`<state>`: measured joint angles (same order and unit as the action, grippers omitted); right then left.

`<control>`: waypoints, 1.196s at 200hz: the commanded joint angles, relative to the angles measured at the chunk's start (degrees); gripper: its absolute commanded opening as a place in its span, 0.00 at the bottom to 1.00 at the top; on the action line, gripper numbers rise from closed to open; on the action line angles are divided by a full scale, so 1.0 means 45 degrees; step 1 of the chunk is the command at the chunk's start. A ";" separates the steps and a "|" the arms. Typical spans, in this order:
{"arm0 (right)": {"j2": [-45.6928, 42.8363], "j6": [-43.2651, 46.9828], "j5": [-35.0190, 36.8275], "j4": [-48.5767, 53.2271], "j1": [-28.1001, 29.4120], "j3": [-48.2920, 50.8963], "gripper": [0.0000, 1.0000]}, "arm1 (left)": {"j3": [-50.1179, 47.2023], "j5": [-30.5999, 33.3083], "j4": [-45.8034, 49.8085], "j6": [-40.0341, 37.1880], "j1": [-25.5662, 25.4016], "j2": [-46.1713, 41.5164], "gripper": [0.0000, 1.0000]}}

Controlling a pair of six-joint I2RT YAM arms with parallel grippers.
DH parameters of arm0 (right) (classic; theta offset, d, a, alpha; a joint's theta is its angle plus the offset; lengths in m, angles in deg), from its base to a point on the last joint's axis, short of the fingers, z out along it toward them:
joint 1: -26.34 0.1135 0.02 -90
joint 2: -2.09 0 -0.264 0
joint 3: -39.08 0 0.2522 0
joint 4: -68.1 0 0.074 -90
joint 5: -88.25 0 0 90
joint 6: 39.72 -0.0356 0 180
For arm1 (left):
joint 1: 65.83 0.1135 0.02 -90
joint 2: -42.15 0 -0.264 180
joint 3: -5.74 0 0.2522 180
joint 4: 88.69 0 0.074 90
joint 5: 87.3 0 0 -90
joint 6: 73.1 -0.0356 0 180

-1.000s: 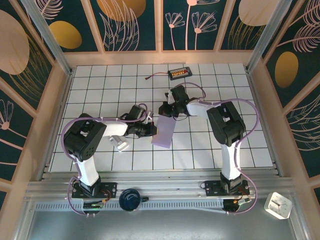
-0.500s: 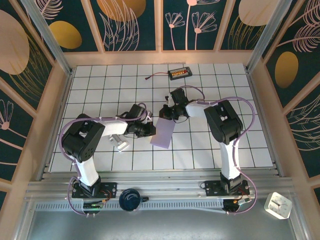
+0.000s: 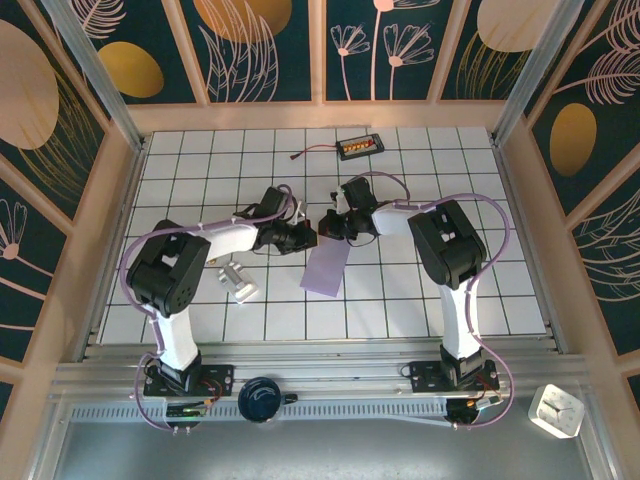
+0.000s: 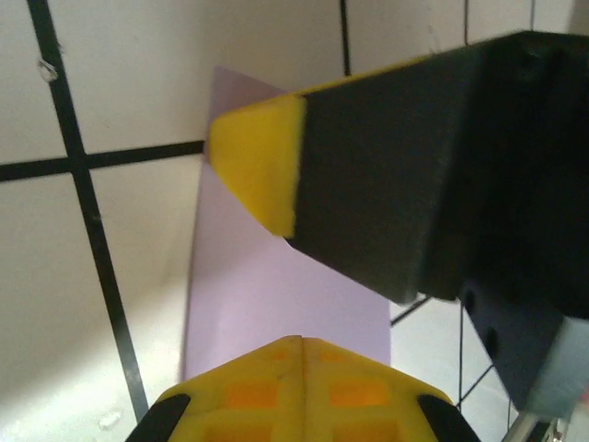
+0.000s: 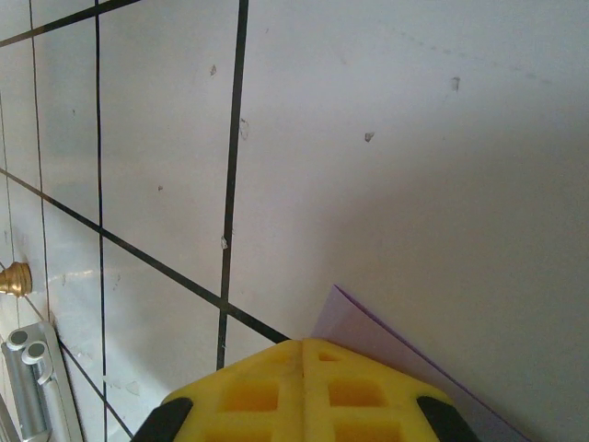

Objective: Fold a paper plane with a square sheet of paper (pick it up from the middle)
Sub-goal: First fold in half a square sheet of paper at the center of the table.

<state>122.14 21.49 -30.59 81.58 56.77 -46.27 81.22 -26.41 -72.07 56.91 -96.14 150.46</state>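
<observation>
The square sheet of paper [image 3: 325, 272] lies on the tiled table as a narrow lavender rectangle, its long edges folded in, running from the centre towards the near side. My left gripper [image 3: 308, 238] is shut at the paper's far left corner. In the left wrist view its yellow tips [image 4: 302, 343] meet over the lavender surface [image 4: 267, 295], and the right arm's yellow fingertip [image 4: 253, 161] hangs just beyond. My right gripper [image 3: 328, 226] is shut at the paper's far end. In the right wrist view a paper corner [image 5: 368, 327] shows beside its closed tips [image 5: 304, 345].
A small silvery-white block [image 3: 238, 283] lies left of the paper, near the left arm. A black box with orange parts [image 3: 358, 147] and a thin cable sits at the back. Wooden walls [image 3: 118, 215] fence the table on three sides.
My left gripper has left the paper's left long edge and moved away, up to the far end beside the right gripper. The right gripper has barely moved.
</observation>
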 commanded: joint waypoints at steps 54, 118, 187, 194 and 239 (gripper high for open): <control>0.0501 0.0343 0.0862 0.0798 -0.0042 0.0540 0.00 | 0.0195 -0.0544 0.0518 -0.0266 0.0034 0.1133 0.00; 0.0521 0.0259 0.0921 0.0680 -0.0064 0.0753 0.00 | -0.1906 -0.0998 0.0792 -0.0870 -0.0117 0.0542 0.00; 0.0530 0.0222 0.1057 0.0761 -0.0064 0.0738 0.00 | -0.3556 -0.1627 0.0657 -0.0797 -0.0374 -0.0365 0.00; 0.0532 0.0220 0.1067 0.0759 -0.0064 0.0748 0.00 | -0.3699 -0.1667 0.0602 -0.0774 -0.0392 -0.0445 0.00; 0.0517 0.0205 0.1172 0.0803 -0.0064 0.0770 0.00 | -0.4621 -0.1939 0.0417 -0.0623 -0.0512 -0.0825 0.00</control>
<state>121.87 21.46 -30.68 80.25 56.77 -45.40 65.46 -31.50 -80.36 53.98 -96.82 146.16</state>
